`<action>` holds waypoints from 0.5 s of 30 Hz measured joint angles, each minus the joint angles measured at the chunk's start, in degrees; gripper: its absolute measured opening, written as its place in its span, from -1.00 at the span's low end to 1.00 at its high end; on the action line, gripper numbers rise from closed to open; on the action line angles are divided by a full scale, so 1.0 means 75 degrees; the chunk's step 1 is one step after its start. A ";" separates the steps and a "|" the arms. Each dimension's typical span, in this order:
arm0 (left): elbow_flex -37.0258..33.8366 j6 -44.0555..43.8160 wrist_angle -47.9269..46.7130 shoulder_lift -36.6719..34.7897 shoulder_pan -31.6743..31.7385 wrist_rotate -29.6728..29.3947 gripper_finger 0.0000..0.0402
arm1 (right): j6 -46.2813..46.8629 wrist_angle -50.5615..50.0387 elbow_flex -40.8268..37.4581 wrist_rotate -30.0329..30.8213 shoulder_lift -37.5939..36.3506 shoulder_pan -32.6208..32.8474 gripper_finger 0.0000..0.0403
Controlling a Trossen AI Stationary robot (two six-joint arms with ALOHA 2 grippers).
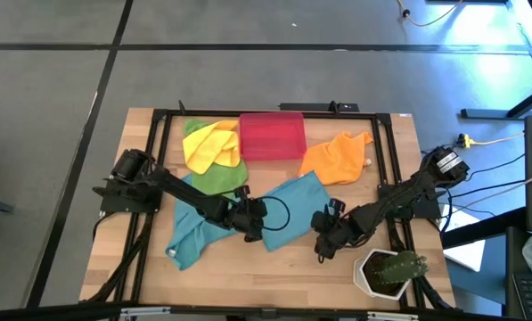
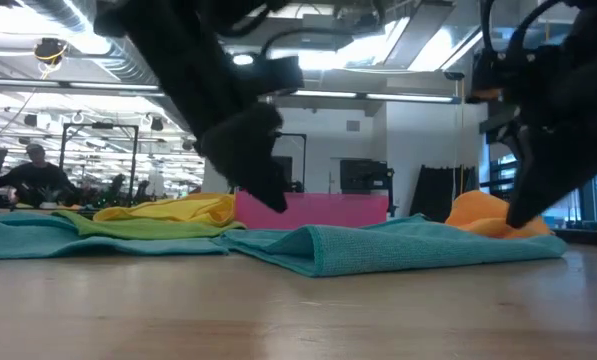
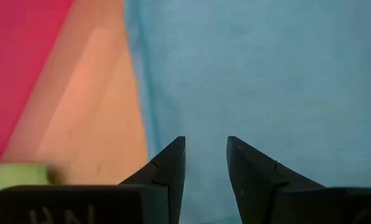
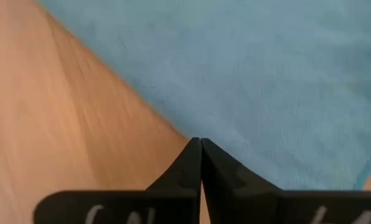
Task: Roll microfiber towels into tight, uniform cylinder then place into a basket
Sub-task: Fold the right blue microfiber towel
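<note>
Right, we are at the start of the rolling step: both arms are over the middle teal towel (image 1: 288,207), which lies flat and unrolled at table centre, just near of the basket (image 1: 271,135). The left gripper (image 3: 205,157) hangs over the towel's left edge with its jaws parted and nothing between them. The right gripper (image 4: 201,149) sits at the towel's near right edge, fingers clenched together; they hold nothing and hover above the hem. The basket is empty as far as we see, at the far middle of the table (image 1: 399,276). The yellow towel (image 1: 210,144) and green towel (image 1: 216,176) lie left of it, the orange towel (image 1: 337,157) right, and a second teal towel (image 1: 187,234) near left. Next, we judge, both grippers must close on the edge, so both lift evenly and fold or roll straight.
</note>
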 joint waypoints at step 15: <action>-0.0005 -0.0444 -0.0044 0.0250 0.0255 0.1275 -0.47 | -0.1321 0.1966 0.0002 -0.0179 0.0128 -0.0152 -0.98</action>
